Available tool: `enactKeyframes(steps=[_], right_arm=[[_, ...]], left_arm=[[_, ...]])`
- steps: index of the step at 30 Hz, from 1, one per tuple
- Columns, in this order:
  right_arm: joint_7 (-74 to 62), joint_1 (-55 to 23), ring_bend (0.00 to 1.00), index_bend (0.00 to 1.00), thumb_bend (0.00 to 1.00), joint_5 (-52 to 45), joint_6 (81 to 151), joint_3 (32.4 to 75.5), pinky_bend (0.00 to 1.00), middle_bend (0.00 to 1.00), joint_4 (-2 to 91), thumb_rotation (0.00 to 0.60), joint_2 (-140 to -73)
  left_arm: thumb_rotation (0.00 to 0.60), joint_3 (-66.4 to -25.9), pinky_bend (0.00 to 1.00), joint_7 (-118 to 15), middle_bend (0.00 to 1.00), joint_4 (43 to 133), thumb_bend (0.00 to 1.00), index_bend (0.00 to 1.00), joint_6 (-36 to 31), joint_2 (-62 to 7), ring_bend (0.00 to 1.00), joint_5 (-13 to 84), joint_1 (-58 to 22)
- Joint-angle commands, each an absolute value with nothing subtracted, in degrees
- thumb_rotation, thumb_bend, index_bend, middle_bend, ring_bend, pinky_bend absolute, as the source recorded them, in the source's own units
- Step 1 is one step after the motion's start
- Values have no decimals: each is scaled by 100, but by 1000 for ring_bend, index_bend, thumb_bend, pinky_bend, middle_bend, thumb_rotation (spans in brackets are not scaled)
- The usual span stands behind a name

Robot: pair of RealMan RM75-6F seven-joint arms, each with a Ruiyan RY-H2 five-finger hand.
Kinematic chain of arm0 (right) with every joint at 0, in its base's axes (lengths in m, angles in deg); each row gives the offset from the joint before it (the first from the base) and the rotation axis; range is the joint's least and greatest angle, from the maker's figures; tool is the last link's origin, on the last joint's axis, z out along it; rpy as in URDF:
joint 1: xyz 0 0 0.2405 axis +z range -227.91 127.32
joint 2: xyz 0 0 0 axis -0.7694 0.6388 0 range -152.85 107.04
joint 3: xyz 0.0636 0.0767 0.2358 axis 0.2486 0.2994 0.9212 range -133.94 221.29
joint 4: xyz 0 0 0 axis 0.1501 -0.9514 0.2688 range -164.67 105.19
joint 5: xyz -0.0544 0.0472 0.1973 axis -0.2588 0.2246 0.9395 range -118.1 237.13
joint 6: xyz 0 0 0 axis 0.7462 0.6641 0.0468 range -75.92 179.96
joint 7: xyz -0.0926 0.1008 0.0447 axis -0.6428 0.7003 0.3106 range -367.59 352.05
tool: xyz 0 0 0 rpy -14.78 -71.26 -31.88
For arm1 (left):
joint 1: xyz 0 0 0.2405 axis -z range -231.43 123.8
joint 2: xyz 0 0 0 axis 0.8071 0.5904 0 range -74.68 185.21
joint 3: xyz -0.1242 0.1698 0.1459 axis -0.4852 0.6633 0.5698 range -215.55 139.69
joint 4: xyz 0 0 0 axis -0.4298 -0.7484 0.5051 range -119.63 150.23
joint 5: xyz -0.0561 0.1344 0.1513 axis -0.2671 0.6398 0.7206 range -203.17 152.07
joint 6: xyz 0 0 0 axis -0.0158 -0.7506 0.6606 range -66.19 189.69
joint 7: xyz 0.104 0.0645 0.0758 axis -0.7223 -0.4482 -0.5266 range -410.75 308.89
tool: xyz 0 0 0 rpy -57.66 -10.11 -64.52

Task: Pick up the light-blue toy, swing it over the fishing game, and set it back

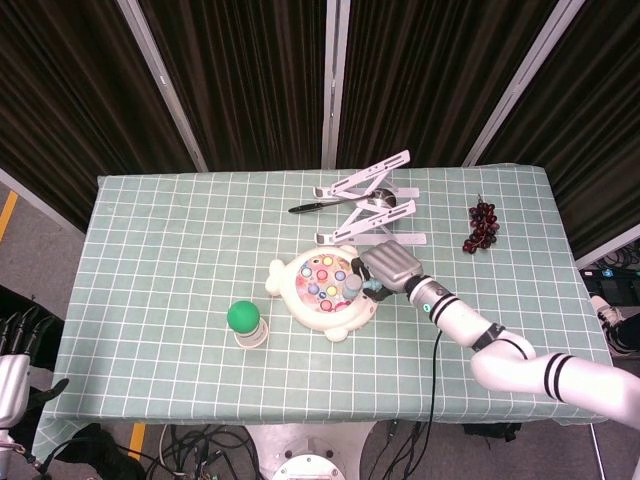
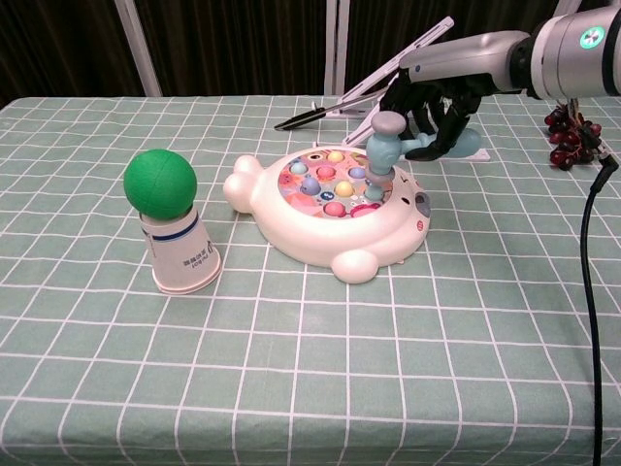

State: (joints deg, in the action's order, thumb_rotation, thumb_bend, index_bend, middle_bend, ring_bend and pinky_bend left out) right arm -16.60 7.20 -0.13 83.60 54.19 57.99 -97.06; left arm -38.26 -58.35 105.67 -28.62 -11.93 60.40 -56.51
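My right hand (image 2: 439, 109) grips the light-blue toy hammer (image 2: 388, 141) by its handle; the head hangs low over the right side of the fishing game (image 2: 330, 209), and I cannot tell whether it touches the fish. My left hand (image 1: 8, 375) sits off the surface's near left corner; its fingers are open.

Risks, as I judge them:
- Hammer head catches a fish or the rim, dragging the game across the checked cloth (image 2: 291, 369).
- Handle slips if the swing is fast.
- On the return, my arm could clip the white folding stand (image 2: 403, 68) behind.

Writing: dark print on the paper cup (image 2: 184, 257) under the green ball (image 2: 159, 183), too small to read.
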Motion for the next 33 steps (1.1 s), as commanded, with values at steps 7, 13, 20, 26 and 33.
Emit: enactKeyframes(steps=[7,13,20,26,33], right_arm=[[-2358,1094,560,792,531,879,8595,5084,693,693,5652,600,-10052],[-2082,1000,561,792,531,884,8829,5264,693,693,5971,600,-9826],[-2038,1093,561,792,532,816,8779,5295,693,693,5910,600,-9889],[-2315,1334,561,792,531,1098,8631,5106,693,693,5543,600,-10266],[-2177,1292,561,799,532,1152,8865,5204,693,690,5679,600,-10284]], left_arm=[[600,-3827,0,-5815,41,10541,0,136,-2883,-1203,0,6046,-5663],[600,-3825,0,-5829,41,10556,0,136,-2883,-1193,0,6054,-5665],[600,-3829,0,-5834,41,10564,0,136,-2882,-1192,0,6061,-5659],[600,-3819,0,-5786,41,10517,0,135,-2868,-1213,0,6012,-5686],[600,-3826,0,-5748,41,10473,0,136,-2891,-1224,0,6009,-5703]])
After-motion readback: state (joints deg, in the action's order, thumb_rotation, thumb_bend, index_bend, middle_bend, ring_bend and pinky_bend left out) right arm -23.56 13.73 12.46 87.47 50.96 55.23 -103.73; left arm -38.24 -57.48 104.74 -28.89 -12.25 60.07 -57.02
